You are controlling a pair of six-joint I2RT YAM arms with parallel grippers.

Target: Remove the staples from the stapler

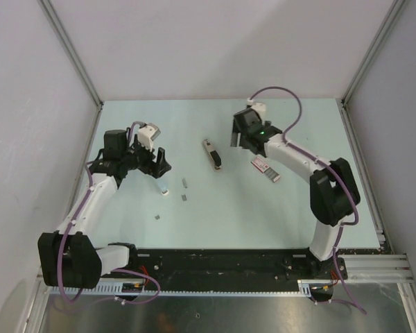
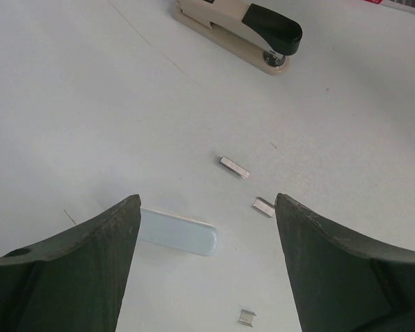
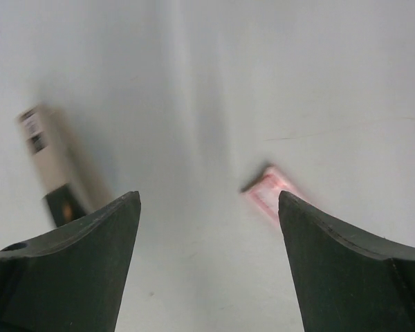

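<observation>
The stapler (image 1: 212, 153) lies on the table between the two arms, with nothing touching it. It also shows at the top of the left wrist view (image 2: 242, 31) and blurred at the left of the right wrist view (image 3: 59, 169). Three short grey staple strips lie loose on the table (image 1: 184, 183) (image 1: 186, 197) (image 1: 157, 217); the left wrist view shows them too (image 2: 234, 167) (image 2: 263, 206) (image 2: 247, 317). My left gripper (image 1: 159, 168) (image 2: 207, 200) is open and empty, above the staples. My right gripper (image 1: 237, 142) (image 3: 207, 197) is open and empty, right of the stapler.
A long pale-blue object (image 1: 163, 190) (image 2: 178, 233) lies on the table below the left gripper. A flat pink-and-white box (image 1: 265, 169) (image 3: 270, 194) lies under the right forearm. Side walls and aluminium rails enclose the table.
</observation>
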